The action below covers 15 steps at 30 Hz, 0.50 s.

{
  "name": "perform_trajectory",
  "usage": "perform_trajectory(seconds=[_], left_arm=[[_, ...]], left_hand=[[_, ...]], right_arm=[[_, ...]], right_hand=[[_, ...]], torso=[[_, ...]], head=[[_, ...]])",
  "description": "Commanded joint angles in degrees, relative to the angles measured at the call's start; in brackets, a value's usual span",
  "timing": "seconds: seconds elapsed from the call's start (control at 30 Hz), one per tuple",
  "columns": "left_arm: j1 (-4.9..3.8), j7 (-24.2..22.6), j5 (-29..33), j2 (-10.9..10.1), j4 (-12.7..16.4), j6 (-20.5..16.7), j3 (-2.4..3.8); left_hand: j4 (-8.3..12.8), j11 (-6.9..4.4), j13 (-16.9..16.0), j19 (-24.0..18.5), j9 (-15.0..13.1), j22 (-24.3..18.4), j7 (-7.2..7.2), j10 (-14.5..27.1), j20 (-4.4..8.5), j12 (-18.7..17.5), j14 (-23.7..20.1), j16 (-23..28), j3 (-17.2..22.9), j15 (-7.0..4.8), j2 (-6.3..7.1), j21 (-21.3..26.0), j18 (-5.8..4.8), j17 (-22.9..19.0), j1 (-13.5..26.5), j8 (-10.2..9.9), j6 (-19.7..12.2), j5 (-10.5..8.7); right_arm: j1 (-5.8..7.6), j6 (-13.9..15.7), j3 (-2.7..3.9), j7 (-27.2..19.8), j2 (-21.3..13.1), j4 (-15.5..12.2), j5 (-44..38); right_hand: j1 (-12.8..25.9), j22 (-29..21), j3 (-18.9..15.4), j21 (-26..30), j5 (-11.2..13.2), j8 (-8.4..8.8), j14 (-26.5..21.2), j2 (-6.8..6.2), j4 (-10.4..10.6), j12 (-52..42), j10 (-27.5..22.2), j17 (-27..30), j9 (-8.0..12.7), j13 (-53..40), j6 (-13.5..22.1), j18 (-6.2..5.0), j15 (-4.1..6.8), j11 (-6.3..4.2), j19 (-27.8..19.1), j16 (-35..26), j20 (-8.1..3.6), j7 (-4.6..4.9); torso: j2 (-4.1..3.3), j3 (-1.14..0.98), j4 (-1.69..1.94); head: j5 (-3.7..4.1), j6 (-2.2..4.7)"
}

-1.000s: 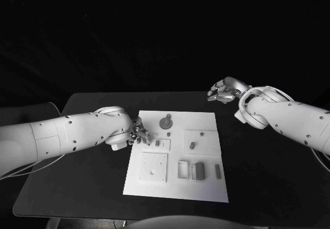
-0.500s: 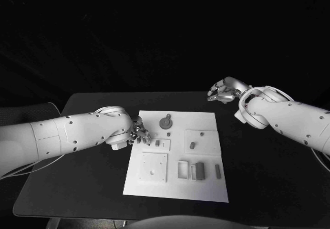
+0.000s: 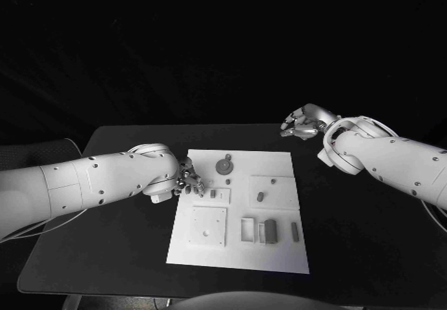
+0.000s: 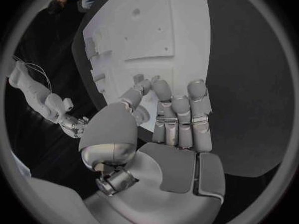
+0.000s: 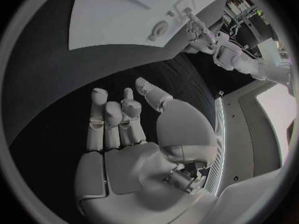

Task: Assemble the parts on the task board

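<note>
Lying in the middle of the black table [image 3: 121,245], the white task board [image 3: 240,258] is taken as the landmark for everything else. At the board's left edge, toward its far end, the left hand [image 3: 189,182] is held low with its fingers [image 4: 177,119] bunched together over the rim; whether a part is pinched between the fingertips cannot be told. A round disc [image 3: 225,166] is seen near the board's far end, just beyond that hand. Small grey parts [image 3: 270,230] are laid side by side near the board's near right corner, and a square plate [image 3: 208,226] is set beside them toward the left edge. Beyond the board's far right corner, well apart from it, the right hand [image 3: 301,124] is held above the table with fingers [image 5: 112,119] loosely curled and nothing grasped.
</note>
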<state>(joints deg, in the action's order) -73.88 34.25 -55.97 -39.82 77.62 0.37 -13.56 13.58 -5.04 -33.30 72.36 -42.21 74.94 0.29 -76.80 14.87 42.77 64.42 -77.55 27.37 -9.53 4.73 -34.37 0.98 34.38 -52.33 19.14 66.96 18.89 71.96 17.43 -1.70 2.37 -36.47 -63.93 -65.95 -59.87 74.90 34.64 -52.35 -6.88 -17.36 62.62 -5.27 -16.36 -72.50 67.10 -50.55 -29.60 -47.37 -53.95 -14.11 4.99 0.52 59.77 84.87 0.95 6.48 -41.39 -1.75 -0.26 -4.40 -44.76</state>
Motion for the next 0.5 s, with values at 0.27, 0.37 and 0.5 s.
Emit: perform_trajectory(seconds=[0.27, 0.37, 0.5], left_arm=[[0.06, -0.9, -0.2, 0.2, 0.1, 0.0, -0.02], [0.06, -0.9, -0.2, 0.2, 0.1, 0.2, -0.02], [0.06, -0.8, -0.2, 0.2, 0.1, 0.3, -0.02]], left_hand=[[-0.3, 0.28, 0.1, -0.2, 0.3, 1.0, 1.01, 0.4, 0.04, 0.0, -0.2, -0.2, -0.9, -0.09, 0.9, 0.0, 0.99, -0.1, 1.8, 0.0, 1.1, -0.46], [-0.3, 0.28, 0.1, -0.2, 0.3, 1.0, 1.01, 0.4, 0.05, 0.0, -0.2, -0.2, -0.9, -0.09, 0.94, 0.0, 1.0, -0.1, 1.9, -0.1, 1.1, -0.47], [-0.4, 0.28, 0.1, -0.2, 0.3, 1.0, 1.01, 0.4, 0.05, 0.0, -0.2, -0.2, -0.9, -0.09, 0.94, 0.0, 1.01, -0.1, 1.9, -0.1, 1.1, -0.47]], right_arm=[[-0.01, -0.4, 0.02, -0.4, 0.0, -0.1, -0.2], [-0.01, -0.4, 0.02, -0.4, 0.0, -0.1, -0.2], [-0.01, -0.4, 0.02, -0.4, 0.0, -0.1, -0.2]], right_hand=[[0.5, 0.8, 0.1, 0.4, -0.1, 0.4, -0.1, -0.1, 0.1, 0.2, -0.5, 0.1, -0.1, -0.1, 0.2, -0.89, 0.42, 0.0, 0.2, -0.2, 0.25, 0.5], [0.5, 0.8, 0.1, 0.4, -0.1, 0.41, -0.1, -0.1, 0.1, 0.2, -0.5, 0.1, -0.1, -0.1, 0.2, -0.89, 0.41, 0.0, 0.2, -0.2, 0.25, 0.5], [0.4, 0.8, 0.2, 0.4, -0.1, 0.43, -0.1, -0.11, 0.1, 0.2, -0.5, 0.1, -0.1, -0.1, 0.2, -0.89, 0.41, 0.01, 0.2, -0.2, 0.24, 0.51]], torso=[[0.01, 0.0, -0.01], [0.01, 0.01, -0.01], [0.0, 0.01, 0.0]], head=[[-0.02, -0.05], [-0.02, -0.03], [-0.04, -0.1]])
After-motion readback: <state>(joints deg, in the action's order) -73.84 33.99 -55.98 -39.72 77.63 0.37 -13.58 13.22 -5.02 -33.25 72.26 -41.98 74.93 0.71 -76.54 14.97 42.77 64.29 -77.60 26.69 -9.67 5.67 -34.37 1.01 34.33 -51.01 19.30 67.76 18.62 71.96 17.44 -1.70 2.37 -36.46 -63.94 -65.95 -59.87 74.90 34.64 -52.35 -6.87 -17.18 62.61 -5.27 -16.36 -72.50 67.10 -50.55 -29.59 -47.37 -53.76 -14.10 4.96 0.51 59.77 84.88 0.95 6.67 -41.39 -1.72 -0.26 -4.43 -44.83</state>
